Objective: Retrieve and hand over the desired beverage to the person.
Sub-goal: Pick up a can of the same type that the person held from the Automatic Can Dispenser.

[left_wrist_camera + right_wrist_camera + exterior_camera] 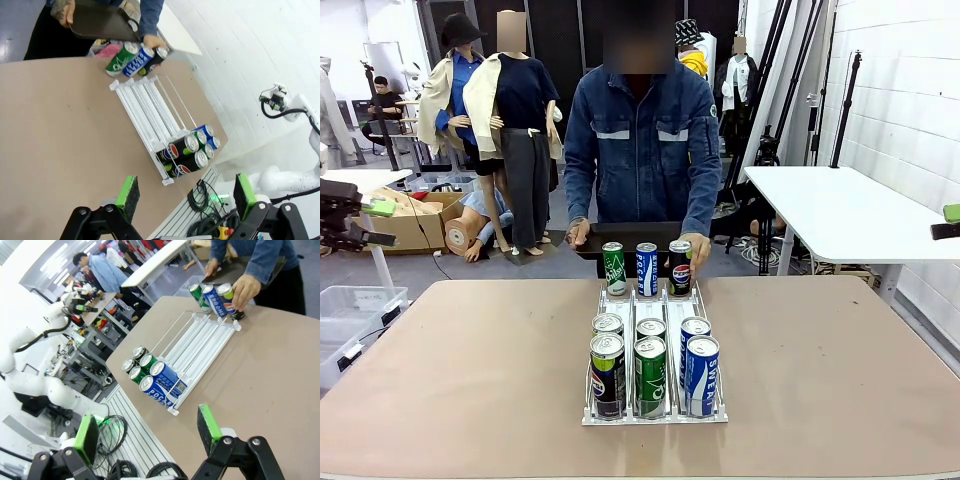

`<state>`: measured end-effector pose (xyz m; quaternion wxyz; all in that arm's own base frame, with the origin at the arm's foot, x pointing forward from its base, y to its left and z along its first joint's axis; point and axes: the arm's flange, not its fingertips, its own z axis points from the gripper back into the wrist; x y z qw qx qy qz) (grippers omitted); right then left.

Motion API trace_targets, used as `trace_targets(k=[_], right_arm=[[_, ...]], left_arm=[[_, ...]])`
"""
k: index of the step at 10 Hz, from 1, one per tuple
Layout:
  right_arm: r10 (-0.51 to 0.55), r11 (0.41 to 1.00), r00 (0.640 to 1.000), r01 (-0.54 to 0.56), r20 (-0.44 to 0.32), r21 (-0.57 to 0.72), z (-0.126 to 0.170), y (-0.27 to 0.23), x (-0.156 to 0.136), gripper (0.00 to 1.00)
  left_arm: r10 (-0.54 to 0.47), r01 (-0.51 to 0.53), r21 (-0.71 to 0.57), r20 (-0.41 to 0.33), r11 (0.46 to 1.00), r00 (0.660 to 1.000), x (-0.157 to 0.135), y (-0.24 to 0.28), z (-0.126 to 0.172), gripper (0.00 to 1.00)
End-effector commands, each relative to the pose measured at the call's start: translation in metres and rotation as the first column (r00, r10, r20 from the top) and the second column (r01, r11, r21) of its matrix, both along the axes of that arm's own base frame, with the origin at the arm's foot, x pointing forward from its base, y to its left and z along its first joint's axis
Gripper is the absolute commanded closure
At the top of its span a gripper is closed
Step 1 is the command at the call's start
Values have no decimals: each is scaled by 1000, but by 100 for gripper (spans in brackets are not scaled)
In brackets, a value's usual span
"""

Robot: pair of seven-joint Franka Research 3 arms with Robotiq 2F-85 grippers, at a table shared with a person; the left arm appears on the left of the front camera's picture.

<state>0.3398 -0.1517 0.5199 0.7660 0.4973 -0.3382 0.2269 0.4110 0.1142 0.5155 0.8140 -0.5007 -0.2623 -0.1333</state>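
White brick wall (910,90), white side table (840,210), grey floor (470,270) behind.

Around the brown counter (470,380), here's the room.
Off the counter's far right corner, a white table (840,210) by a white brick wall (910,100); beyond its far left, a cardboard box (415,225); beside its left edge, a clear plastic bin (350,310).

Black jointed fingers (85,222) faced with bright green pads (244,194); white, smoothly rounded arm links (285,180).
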Motion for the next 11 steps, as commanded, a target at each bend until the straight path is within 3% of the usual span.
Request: trace_targets(k=[1,5,8,11], right_arm=[[-1,1000,1000,1,6,7,0,0,0,0],[-1,1000,1000,1,6,7,0,0,0,0],[-1,1000,1000,1,6,7,0,0,0,0],[-1,1000,1000,1,6,7,0,0,0,0]], left_arm=[[-4,8,83,-58,997,998,-14,-32,4,0],[-36,62,144,-174,988,984,-18,-89,11,0],[-44,94,227,-213,969,976,-22,-135,19,0],[-39,142,372,-270,917,962,-22,-189,17,0]])
